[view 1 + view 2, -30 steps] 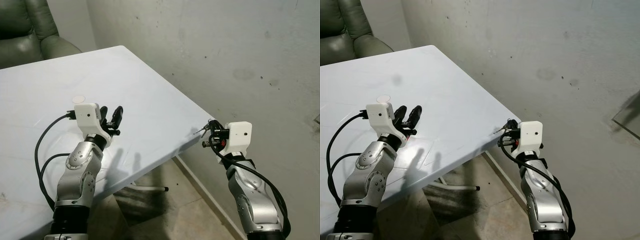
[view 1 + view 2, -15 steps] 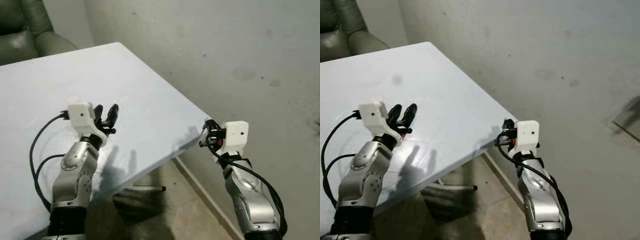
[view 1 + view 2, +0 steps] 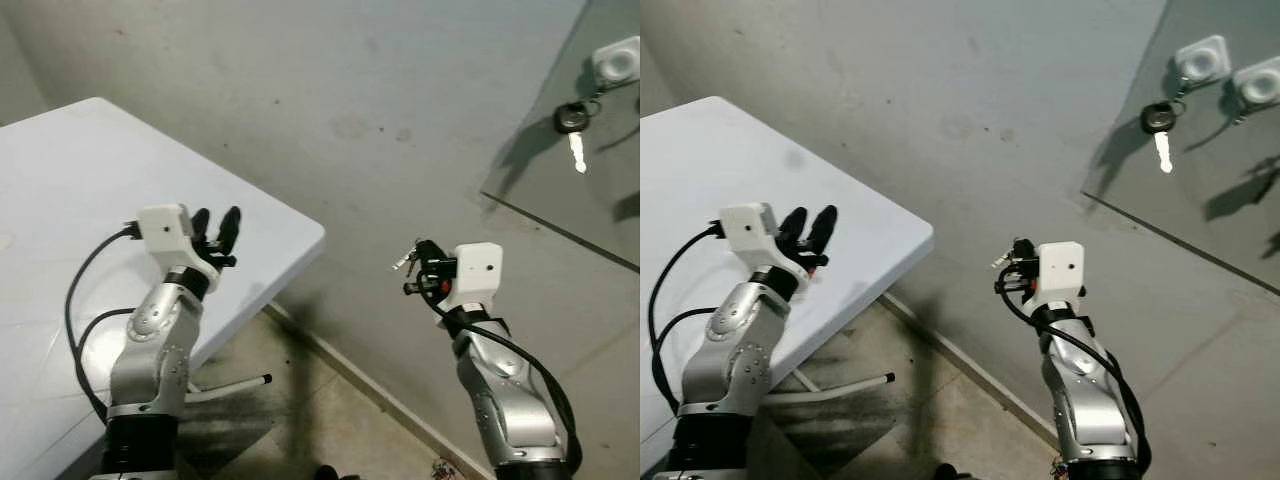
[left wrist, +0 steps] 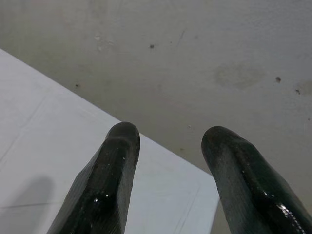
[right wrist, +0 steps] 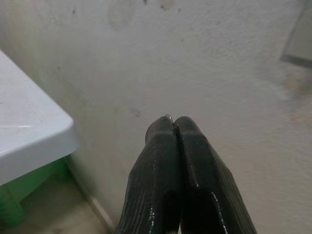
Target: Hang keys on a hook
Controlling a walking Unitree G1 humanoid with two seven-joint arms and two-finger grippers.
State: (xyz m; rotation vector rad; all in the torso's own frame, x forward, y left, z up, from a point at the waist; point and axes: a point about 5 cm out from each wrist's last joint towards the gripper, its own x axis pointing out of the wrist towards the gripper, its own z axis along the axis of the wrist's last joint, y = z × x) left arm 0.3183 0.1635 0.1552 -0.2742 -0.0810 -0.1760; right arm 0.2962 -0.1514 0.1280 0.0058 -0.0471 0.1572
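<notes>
1. Two hands are raised: the left hand (image 3: 218, 232) has its fingers spread, empty, above the corner of the white worktop (image 3: 60, 180).
2. Right hand (image 3: 418, 268), off the worktop before the grey wall (image 3: 350, 110), has its fingers pressed together, pinching a set of keys (image 3: 405, 262) at the tips.
3. Upper right, a glass panel (image 3: 1220, 190) carries two white hooks (image 3: 1200, 58); a black-headed key (image 3: 1157, 125) already hangs from one.
</notes>
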